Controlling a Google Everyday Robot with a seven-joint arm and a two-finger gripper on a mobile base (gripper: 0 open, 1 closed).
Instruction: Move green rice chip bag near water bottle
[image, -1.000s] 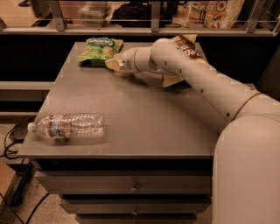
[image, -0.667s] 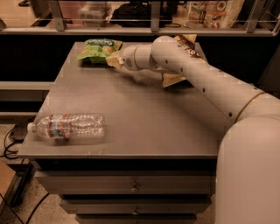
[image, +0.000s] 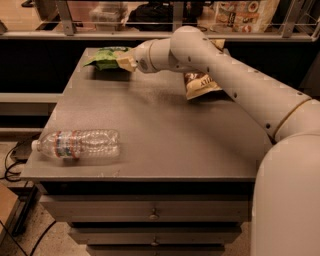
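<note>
Camera view: green rice chip bag (image: 106, 56) touches jaws.

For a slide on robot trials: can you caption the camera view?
Gripper at the green rice chip bag on the far side of the table; water bottle lying near its front-left corner.

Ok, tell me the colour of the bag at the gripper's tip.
Bright green: the green rice chip bag, camera view, gripper at it.

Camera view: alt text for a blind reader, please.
The robot's arm stretches across a grey table with its gripper at the right end of the green rice chip bag at the far left corner. The water bottle lies on its side near the front left edge; a brown chip bag lies partly behind the arm.
</note>
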